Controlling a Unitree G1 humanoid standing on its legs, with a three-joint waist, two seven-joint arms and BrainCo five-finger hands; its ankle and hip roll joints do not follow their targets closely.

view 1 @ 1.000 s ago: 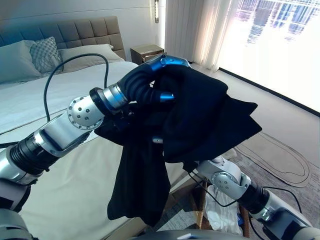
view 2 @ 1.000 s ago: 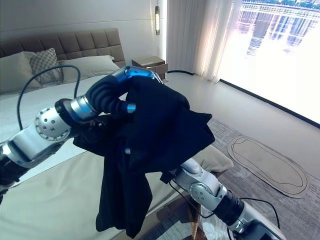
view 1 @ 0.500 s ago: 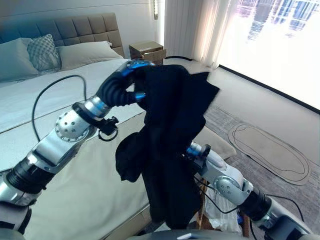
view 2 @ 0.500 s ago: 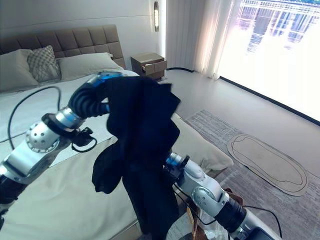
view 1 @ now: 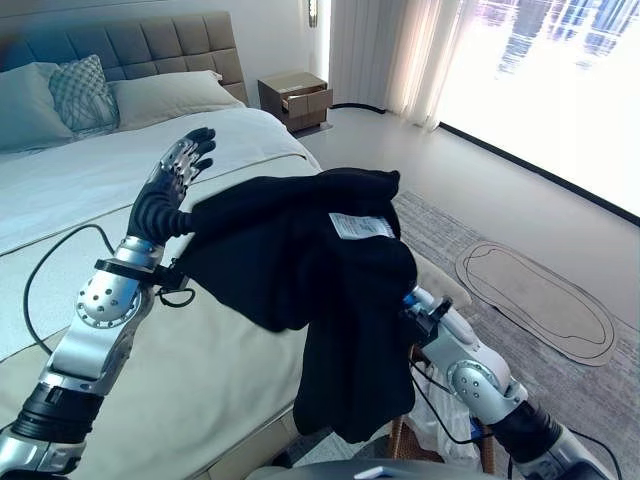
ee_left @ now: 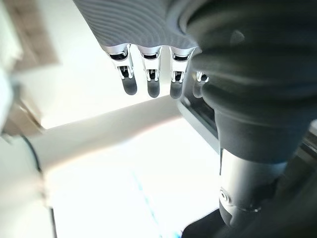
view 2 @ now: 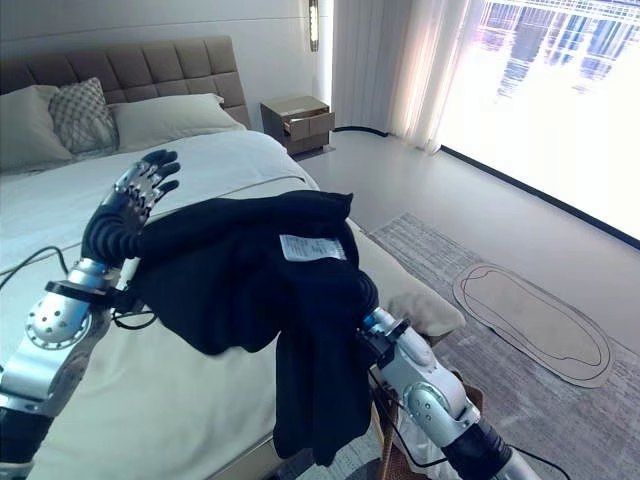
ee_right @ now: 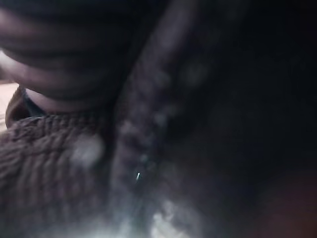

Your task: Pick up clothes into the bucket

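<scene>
In the eye views the left hand (view 1: 181, 163) has let go and is now open with straight fingers, while the black cloth (view 1: 300, 260) now hangs at the right hand, above the bed's (view 1: 90, 190) near right edge. The left wrist view shows its fingers (ee_left: 150, 79) straight and empty. The right wrist view is dark cloth, so I cannot tell about the right hand's fingers; the cloth must next go down into the bucket.

A black garment (view 1: 320, 280) hangs in the air above the bed's edge. It is bunched and draped, one end trailing down, a white label showing on top.

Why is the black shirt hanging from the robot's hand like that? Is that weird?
Not odd, no. The black garment is hanging at the right hand, hiding it, not in any bucket. The left hand is open above the bed, holding nothing.
</scene>
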